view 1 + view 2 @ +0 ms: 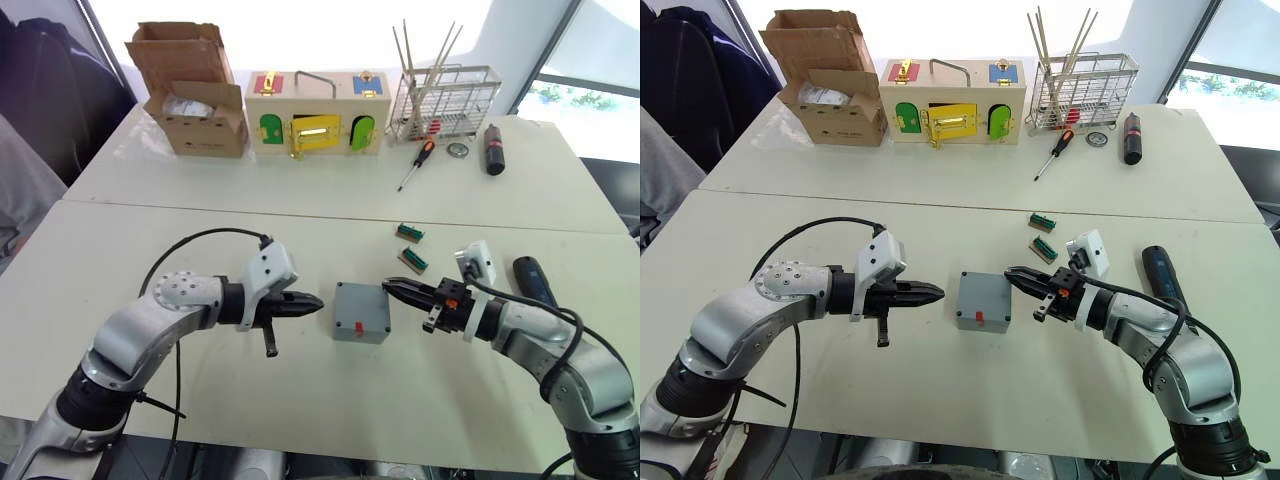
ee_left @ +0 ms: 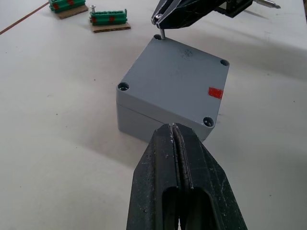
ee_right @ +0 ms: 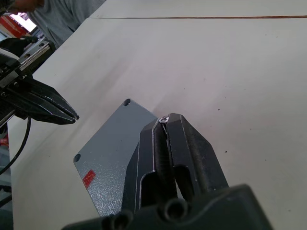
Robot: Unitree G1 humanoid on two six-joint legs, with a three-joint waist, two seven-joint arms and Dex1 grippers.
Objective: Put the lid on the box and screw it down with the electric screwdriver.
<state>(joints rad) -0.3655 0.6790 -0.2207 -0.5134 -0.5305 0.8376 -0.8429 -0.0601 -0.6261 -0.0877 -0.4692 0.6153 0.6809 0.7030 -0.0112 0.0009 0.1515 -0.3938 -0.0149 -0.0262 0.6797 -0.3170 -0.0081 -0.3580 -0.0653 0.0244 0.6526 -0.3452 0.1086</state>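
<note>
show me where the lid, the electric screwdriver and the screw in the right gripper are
lid [image 2: 180,81], left wrist view, middle of its top face.
electric screwdriver [image 1: 533,279], left eye view, dark body.
screw [image 2: 161,32], left wrist view, its shaft.

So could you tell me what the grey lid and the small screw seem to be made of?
The lid looks like moulded plastic: matt grey, finely speckled, rounded corners with recessed screw holes. The screw pinched in the right gripper looks like bright metal, judging by its shine.
</note>
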